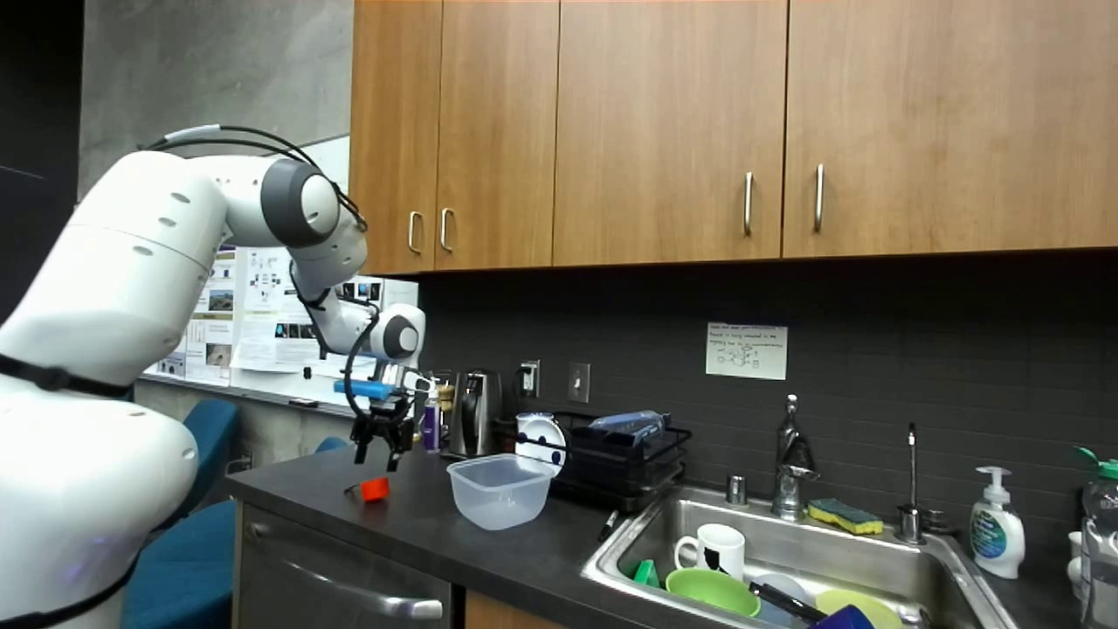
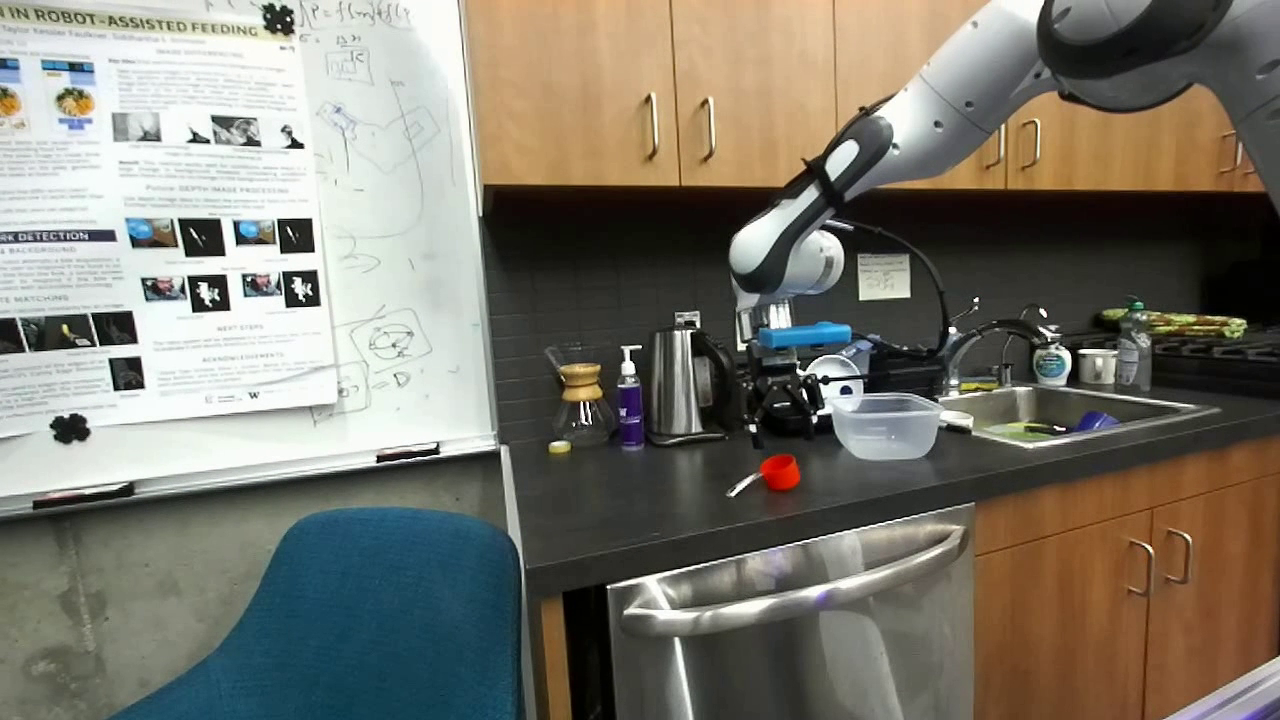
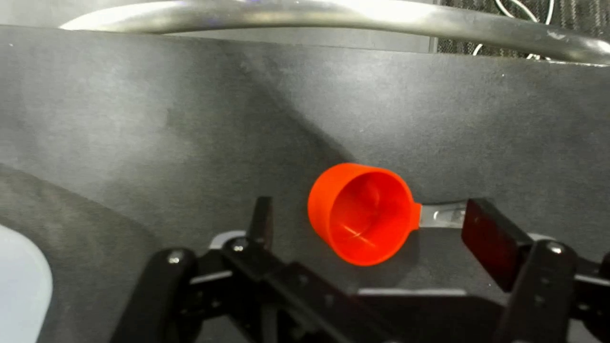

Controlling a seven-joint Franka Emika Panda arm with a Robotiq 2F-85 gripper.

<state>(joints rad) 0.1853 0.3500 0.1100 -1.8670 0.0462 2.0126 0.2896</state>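
Observation:
A red measuring cup (image 1: 376, 489) stands on the dark counter; it also shows in an exterior view (image 2: 780, 472) and in the wrist view (image 3: 362, 216). Its short metal handle (image 3: 442, 216) is partly hidden behind a fingertip in the wrist view. My gripper (image 1: 377, 456) is open and empty, above the cup and apart from it, in both exterior views (image 2: 783, 432). In the wrist view the gripper (image 3: 371, 212) has its two fingers spread on either side of the cup's bowl. A clear plastic container (image 1: 498, 498) stands near the cup (image 2: 885, 430), its edge at the wrist view's lower left (image 3: 19, 286).
A steel kettle (image 2: 675, 385), a purple pump bottle (image 2: 631, 405) and a glass coffee maker (image 2: 584, 410) stand at the back. A black dish rack (image 1: 616, 459) is behind the container. The sink (image 1: 943, 577) holds dishes. Cabinets (image 1: 672, 131) hang above the counter.

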